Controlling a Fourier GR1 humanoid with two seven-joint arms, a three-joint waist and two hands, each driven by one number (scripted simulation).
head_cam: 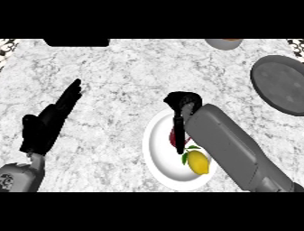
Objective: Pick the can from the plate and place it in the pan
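Head view, steep look down on a grey-white marbled desk (121, 76).

White plate (155, 151) sits low and right of centre. On its lower part lies a yellow lemon (199, 162) with a green leaf at its upper end. Just above the lemon, a sliver of dark red shows against the plate: likely the can (172, 136), mostly hidden behind the right forearm and black wrist; cannot make out its shape or whether it stands upright.

Right robot hand (182, 100) is over the plate's upper edge, fingers curled into a dark bunch at the rim. Whether those fingers wrap the can or nothing cannot be told from this angle. The grey forearm runs from the lower right corner diagonally across the plate's right side, covering part of it.

Left robot hand (51, 119) at the left, well apart from the plate, fingers straight and pointing up and to the right, holding nothing, resting.

Dark grey round pan (287, 85) at the right edge, upper area, well apart from the plate. A grey bowl (222, 43) shows partly at the top edge, left of the pan
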